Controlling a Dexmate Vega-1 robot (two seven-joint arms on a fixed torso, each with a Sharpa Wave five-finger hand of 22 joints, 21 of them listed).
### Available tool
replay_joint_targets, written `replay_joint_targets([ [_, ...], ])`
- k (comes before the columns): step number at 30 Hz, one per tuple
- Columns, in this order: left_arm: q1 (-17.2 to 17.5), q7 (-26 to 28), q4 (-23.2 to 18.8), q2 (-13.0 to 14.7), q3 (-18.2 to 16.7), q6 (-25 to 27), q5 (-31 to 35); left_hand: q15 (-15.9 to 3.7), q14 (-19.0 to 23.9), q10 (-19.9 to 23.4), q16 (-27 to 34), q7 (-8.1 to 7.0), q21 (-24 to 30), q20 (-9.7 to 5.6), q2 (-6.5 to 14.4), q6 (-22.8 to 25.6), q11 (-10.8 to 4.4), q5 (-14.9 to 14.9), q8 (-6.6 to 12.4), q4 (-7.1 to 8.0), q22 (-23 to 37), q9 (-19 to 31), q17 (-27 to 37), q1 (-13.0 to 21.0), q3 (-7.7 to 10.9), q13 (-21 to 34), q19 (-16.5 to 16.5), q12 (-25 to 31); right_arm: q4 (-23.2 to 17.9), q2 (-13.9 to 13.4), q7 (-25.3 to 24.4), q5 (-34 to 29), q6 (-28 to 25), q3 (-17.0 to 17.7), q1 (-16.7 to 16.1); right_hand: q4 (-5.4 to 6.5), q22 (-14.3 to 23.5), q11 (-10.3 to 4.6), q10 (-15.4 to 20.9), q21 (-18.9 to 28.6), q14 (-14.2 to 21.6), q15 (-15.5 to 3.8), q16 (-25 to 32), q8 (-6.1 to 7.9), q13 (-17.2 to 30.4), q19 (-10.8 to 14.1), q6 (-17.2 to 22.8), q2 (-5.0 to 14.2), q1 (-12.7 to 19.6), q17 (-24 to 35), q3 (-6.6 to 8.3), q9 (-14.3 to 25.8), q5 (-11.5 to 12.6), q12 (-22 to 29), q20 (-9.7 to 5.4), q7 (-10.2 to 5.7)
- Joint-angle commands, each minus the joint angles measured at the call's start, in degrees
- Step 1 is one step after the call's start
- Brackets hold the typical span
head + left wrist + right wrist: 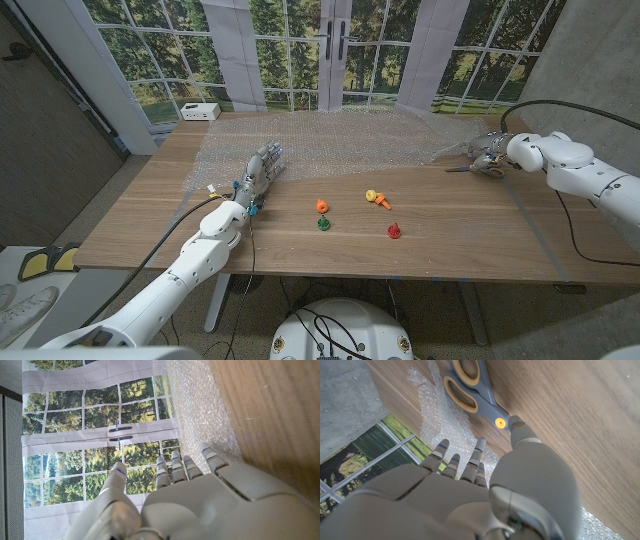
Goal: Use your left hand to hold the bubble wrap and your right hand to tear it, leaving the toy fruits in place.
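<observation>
Five fruits (322, 223) sit nearest the tabletop's front edge. Left hand (258, 175), fingers extended, hovers over the wrap (330, 140), which spans the far edge. Right hand (488, 153), fingers loosely apart and holding nothing, lies beside scissors (470, 390) at the right edge. Risk: a left hand not yet holding lets the wrap slide across the fruits

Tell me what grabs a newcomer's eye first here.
A wide sheet of bubble wrap covers the table's far half, with the left hand at its near-left edge. Five small toy fruits dot the bare wood in front. By the right hand lie scissors.
</observation>
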Motion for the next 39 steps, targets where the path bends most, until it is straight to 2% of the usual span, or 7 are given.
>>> replay_joint_targets([
  [1,0.01,-0.04,0.38,-0.13,-0.08,-0.34,-0.11,0.08,0.63,0.35,0.11,-0.11,0.17,-0.3,0.04,0.48,-0.27,0.17,0.13,0.11,0.16,0.18,0.13,0.08,-0.13,0.34,0.09,0.3,1.1,0.39,0.26,-0.66,0.75,-0.65,0.8,-0.11,0.09,-0.42,0.02,0.15,0.4,-7.34,-0.09,-0.09,0.23,0.15,0.01,0.11,0.81,0.06,0.53,0.24,-0.33,0.23,-0.36,-0.09],
  [6,-0.16,-0.2,0.61,-0.23,0.03,-0.25,-0.15,0.09,0.62,0.29,0.11,-0.13,0.18,-0.28,0.04,0.48,-0.23,0.17,0.13,0.11,0.15,0.18,0.13,0.07,-0.14,0.34,0.1,0.27,1.11,0.33,0.31,-1.0,0.88,-0.84,0.87,-0.15,0.09,-0.49,0.81,0.16,0.69,-7.46,-0.03,0.11,0.35,0.29,0.58,0.05,1.14,0.03,0.61,0.24,-0.43,0.65,-0.38,-0.41],
  [15,-0.13,-0.35,0.84,-0.57,-0.06,-0.45,-0.52,0.13,0.61,0.35,0.1,-0.11,0.17,-0.28,0.06,0.45,-0.4,0.18,0.12,0.1,0.15,0.18,0.13,0.06,-0.15,0.34,0.09,0.26,1.69,0.61,1.3,-1.89,1.55,-1.55,1.63,-0.02,0.09,-1.5,2.12,0.13,1.34,-8.07,0.12,0.51,0.57,0.4,2.19,-0.03,1.47,0.01,0.63,0.24,-0.69,1.35,-0.46,-1.07],
  [28,0.43,-0.05,0.49,-0.64,0.0,-0.47,-0.56,0.16,0.54,0.41,0.07,-0.08,0.17,-0.28,0.05,0.4,-0.25,0.17,0.1,0.09,0.15,0.18,0.13,0.03,-0.18,0.34,0.08,0.26,1.94,0.59,1.69,-2.2,1.36,-1.66,1.75,0.3,0.09,-0.95,2.33,0.07,1.64,-7.64,0.17,0.4,0.76,0.36,2.56,-0.21,1.28,0.05,0.37,0.25,-1.22,1.54,-0.49,-1.04],
  [39,1.0,0.32,-0.4,-0.42,0.07,-0.38,-0.37,0.09,0.59,0.41,0.09,-0.06,0.17,-0.25,0.06,0.4,-0.25,0.18,0.11,0.09,0.15,0.18,0.12,0.03,-0.19,0.34,0.07,0.23,2.55,0.67,1.63,-2.05,0.55,-1.69,1.63,0.67,0.09,-1.01,4.33,0.15,2.77,-7.45,0.49,0.43,1.05,0.66,3.46,-0.02,0.9,0.15,0.11,0.25,-1.92,2.63,-0.45,-1.15],
])
